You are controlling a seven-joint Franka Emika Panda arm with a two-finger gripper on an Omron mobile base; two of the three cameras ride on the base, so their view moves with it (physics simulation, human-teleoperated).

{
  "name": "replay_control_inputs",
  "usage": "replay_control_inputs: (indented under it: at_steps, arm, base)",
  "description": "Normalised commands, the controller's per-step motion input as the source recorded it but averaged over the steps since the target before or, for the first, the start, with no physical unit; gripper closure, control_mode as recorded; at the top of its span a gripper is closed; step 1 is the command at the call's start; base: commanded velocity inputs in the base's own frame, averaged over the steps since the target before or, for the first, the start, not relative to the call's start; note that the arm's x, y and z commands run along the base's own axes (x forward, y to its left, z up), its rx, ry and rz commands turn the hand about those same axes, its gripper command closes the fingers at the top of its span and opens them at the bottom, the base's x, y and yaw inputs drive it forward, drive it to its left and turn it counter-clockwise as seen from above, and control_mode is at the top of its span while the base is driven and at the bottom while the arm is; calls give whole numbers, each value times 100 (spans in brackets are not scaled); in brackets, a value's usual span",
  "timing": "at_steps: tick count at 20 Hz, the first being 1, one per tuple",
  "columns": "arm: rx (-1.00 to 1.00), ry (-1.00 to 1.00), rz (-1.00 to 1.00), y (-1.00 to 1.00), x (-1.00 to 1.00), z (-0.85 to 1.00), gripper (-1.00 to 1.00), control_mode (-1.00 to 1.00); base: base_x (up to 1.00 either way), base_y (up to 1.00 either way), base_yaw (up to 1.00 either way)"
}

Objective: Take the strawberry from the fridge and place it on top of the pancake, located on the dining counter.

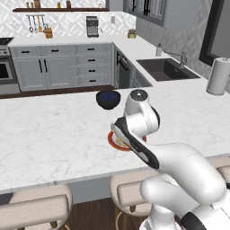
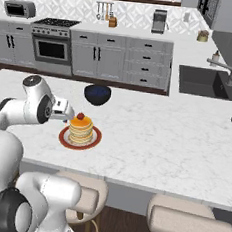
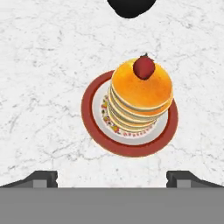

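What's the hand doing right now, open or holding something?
Hand: open, holding nothing; the strawberry sits on top of the pancake.

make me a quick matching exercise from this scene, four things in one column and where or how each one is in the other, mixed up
Things:
1. strawberry
2. pancake
3. dark bowl
4. gripper

Places or states:
A. on the round red plate
B. open, holding nothing
C. on top of the pancake stack
D. on the dining counter, beyond the plate

Pairs: 1-C, 2-A, 3-D, 4-B
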Motion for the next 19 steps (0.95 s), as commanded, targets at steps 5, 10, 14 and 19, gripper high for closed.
replay_control_inputs:
  at_steps: [5,10,14,19]
  arm:
    - [-2,2,0,55,-100,0,-100,-100]
    - [0,15,0,37,-93,-11,-100,-100]
    - [-2,30,0,15,-31,-19,-100,-100]
    - [-18,24,-2,21,-5,-9,-100,-100]
  base:
    - [0,0,0]
    - [0,0,0]
    - [0,0,0]
    - [0,0,0]
